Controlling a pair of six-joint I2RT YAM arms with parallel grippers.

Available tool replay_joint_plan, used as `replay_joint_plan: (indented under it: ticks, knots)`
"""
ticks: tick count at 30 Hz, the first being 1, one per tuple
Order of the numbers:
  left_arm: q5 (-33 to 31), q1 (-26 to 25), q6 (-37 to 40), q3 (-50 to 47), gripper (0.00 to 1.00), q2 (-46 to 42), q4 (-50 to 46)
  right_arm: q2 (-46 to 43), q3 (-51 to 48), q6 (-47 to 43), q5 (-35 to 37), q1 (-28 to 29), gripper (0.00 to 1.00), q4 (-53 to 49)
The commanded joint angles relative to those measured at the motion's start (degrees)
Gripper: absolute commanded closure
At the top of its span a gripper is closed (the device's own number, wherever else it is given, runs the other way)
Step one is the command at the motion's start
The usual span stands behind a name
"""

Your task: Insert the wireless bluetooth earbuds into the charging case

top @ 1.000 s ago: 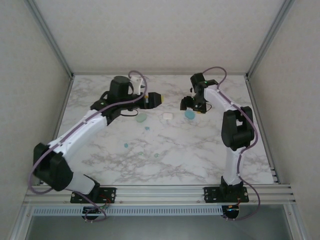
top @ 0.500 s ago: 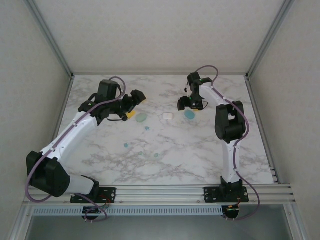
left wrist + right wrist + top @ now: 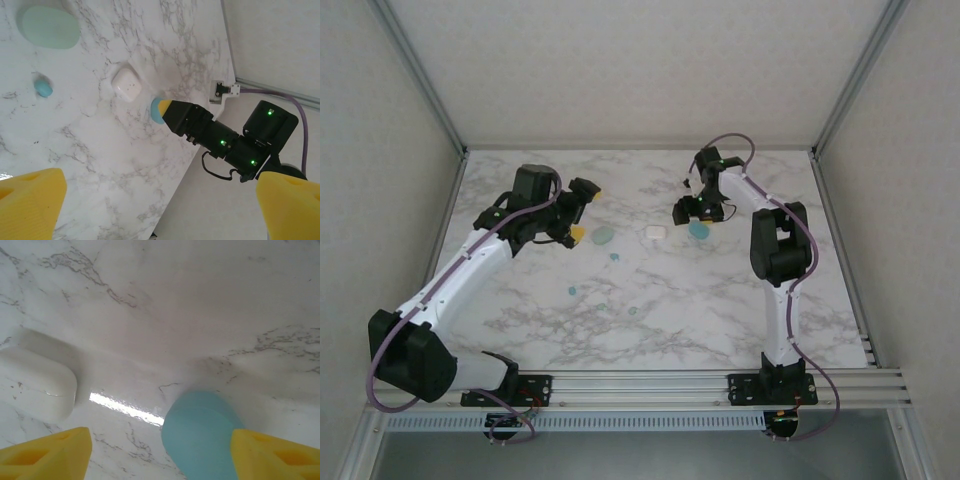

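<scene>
The right tool (image 3: pixel 165 452) hangs low over the table (image 3: pixel 210 300), its yellow fingers (image 3: pixel 47 450) spread apart and holding nothing. The teal-blue rounded plastic charging case (image 3: pixel 200 432) lies directly under it, between the fingertips and apparently shut, while the glossy white rounded case (image 3: pixel 37 385) sits just outside one finger. The left tool (image 3: pixel 160 205) is also wide open and empty, raised and tilted, with the mint-green oval case (image 3: pixel 50 26) just beyond its fingertips and one tiny teal-blue pebble-like earbud (image 3: pixel 43 88) near that case. In the top view, other small earbuds (image 3: pixel 572 290) lie scattered on the base side of both tools, well apart from every case. These buds look light, hard, smooth and rounded, so they will probably skid or squirt out of a careless pinch. The safest hold seems to be across the widest part of the body, fingertips set low against the table. The case looks light too and would likely slide unless the other tool pins it, and its lid needs opening first. The table is glossy white marble-pattern with grey veins, showing glare and probably offering little friction. Pale panel walls (image 3: pixel 640 70) and aluminium frame posts (image 3: pixel 420 80) close in the sides and rear.
</scene>
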Motion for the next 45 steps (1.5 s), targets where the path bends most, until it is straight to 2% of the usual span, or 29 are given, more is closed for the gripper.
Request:
replay_joint_plan:
  ticks: [1, 3, 6, 10, 18, 22, 29, 41, 45]
  knots:
    - [-1.8, 0.5, -0.4, 0.1, 0.03, -0.7, -0.8, 1.0, -2.9, -0.4, -4.1, 0.0, 0.30, -2.0]
    - [-2.0, 0.6, 0.4, 0.1, 0.03, -0.6, -1.1, 0.5, -4.0, -0.3, -4.4, 0.2, 0.34, -1.9]
    - [-2.5, 0.6, 2.4, 0.4, 0.03, -0.4, -1.8, -0.4, -5.1, -0.9, -3.1, 0.9, 0.35, -2.0]
    - [-2.1, 0.6, 4.9, 1.2, 0.03, 0.3, -2.7, -1.4, -5.4, -1.0, 2.4, 1.6, 0.35, -2.1]
    - [-4.3, 0.6, 14.1, 4.0, 0.03, 1.3, -6.1, -5.3, -2.9, -0.6, 8.3, 1.6, 0.31, 1.5]
    - [-4.9, 0.6, 16.0, 4.0, 0.02, 1.3, -6.6, -3.3, -2.1, -1.6, 9.9, 1.5, 0.30, 0.5]
    - [-3.9, 0.6, 16.5, 3.2, 0.02, 2.3, -5.9, 0.3, -0.7, -3.0, 8.4, 1.6, 0.28, -1.5]
    - [-6.9, 1.0, 20.6, 5.1, 0.03, 3.7, -9.9, -6.6, -2.3, -2.0, 6.2, 1.8, 0.26, 1.0]
    - [-6.5, 1.0, 20.8, 4.7, 0.03, 3.8, -9.8, -4.7, -1.8, -4.0, 12.0, 1.7, 0.25, 1.1]
